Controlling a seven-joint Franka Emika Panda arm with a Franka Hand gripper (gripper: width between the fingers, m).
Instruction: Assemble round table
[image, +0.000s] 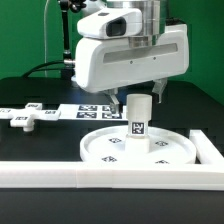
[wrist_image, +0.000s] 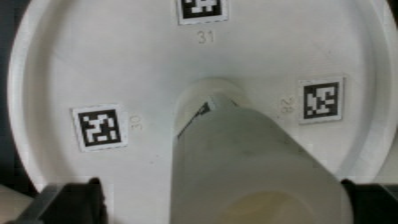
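The large rimmed round disc (image: 105, 150) lies flat on the table, with tags on its face. The short thick post (image: 138, 116) stands upright on its middle. My gripper (image: 140, 97) hangs right over the post's top, jaws open, one finger on each side and neither touching it. In the wrist view the post (wrist_image: 249, 160) rises toward the camera from the disc (wrist_image: 107, 70), and my gripper (wrist_image: 217, 205) straddles it with dark fingertips (wrist_image: 71, 203) at both edges and a gap showing beside the post. The small cross-shaped piece (image: 22, 119) lies loose at the exterior view's left.
The marker board (image: 88, 110) lies flat behind the disc. A long white border bar (image: 100, 176) runs along the front and another (image: 210, 150) along the exterior view's right, close to the disc's rim. Black cables hang at the back left.
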